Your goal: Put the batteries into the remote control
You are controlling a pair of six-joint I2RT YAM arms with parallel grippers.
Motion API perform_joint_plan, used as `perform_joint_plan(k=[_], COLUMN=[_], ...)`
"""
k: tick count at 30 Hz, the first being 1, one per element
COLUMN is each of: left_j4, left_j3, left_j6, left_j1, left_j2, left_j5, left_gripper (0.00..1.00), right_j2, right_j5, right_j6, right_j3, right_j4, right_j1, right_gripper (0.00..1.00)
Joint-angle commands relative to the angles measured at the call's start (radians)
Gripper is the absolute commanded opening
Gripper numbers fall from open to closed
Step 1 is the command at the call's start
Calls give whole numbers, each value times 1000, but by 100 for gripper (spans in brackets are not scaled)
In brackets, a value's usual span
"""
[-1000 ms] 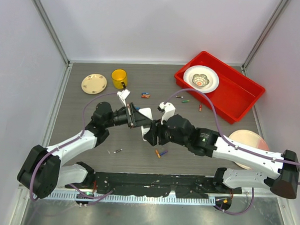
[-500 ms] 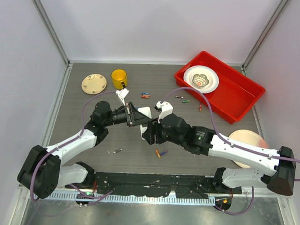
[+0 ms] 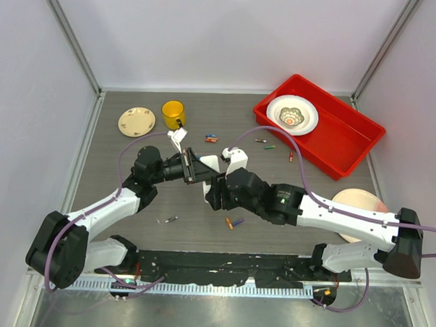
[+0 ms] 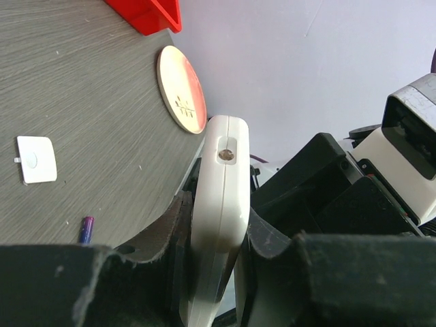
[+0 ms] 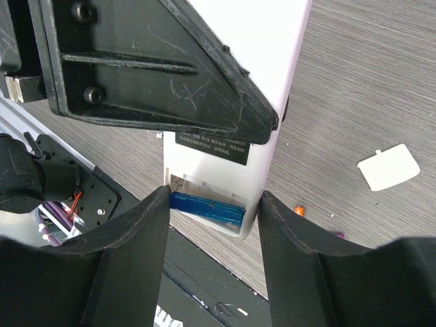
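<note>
My left gripper (image 3: 195,169) is shut on the white remote control (image 3: 209,164), pinching its flat faces (image 4: 219,170) above the table. The remote's open compartment end (image 5: 253,178) points down, and a blue battery (image 5: 208,208) lies inside it. My right gripper (image 5: 214,194) is closed on the remote. Its fingertips stand on either side of that compartment end, against the remote's edges. In the top view the right gripper (image 3: 211,196) sits just below the remote. Loose batteries lie on the table: an orange and purple pair (image 3: 233,223) and others (image 3: 211,138) further back.
A small white square cover (image 5: 388,167) lies flat on the table. A red bin (image 3: 349,144) holding a bowl (image 3: 292,114) stands at the back right. A yellow mug (image 3: 173,114) and a small plate (image 3: 136,121) are at the back left. A pink plate (image 3: 368,203) lies beside the right arm.
My right gripper has barely moved, staying at the remote's compartment end. The left gripper and remote have barely shifted.
</note>
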Motion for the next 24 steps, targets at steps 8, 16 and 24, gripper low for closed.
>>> perform_joint_plan(k=[8, 16, 24], left_j4=[204, 200, 174], left_j3=[78, 55, 47], left_j6=[-176, -162, -145], left_j1=[-9, -9, -9], left_j2=[-53, -56, -71], left_j5=[-6, -11, -11], left_gripper=[0, 0, 0], right_j2=[-37, -68, -88], right_j5=[-41, -117, -146], right_j6=[-42, -33, -15], right_j3=[-105, -94, -93], right_j4=[-136, -96, -72], right_j1=[3, -4, -13], right_gripper=[2, 22, 33])
